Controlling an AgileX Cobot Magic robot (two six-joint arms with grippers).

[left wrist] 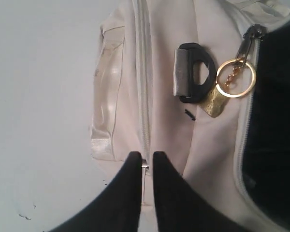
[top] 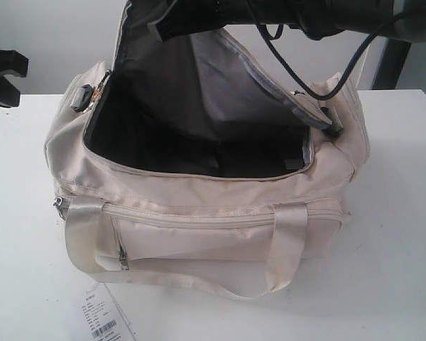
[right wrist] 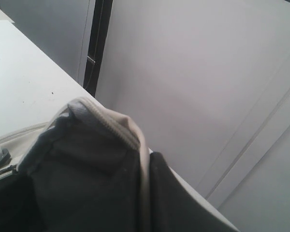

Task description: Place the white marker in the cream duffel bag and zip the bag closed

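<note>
The cream duffel bag (top: 199, 213) lies on the white table with its top wide open, showing the dark lining. My right gripper (top: 163, 27) is above the bag's back and shut on the zip edge of the top flap (right wrist: 135, 140), holding the flap up. In the left wrist view my left gripper (left wrist: 146, 155) is shut and holds nothing. It hovers off the bag's left end, near a small zip pull (left wrist: 145, 167), the black buckle (left wrist: 193, 72) and a gold key ring (left wrist: 236, 78). The white marker is out of view.
A white paper tag with a barcode (top: 103, 316) lies on the table in front of the bag's left corner. A black cable (top: 291, 67) hangs from the right arm over the bag's right end. A black part of the left arm (top: 3, 74) shows at the left edge.
</note>
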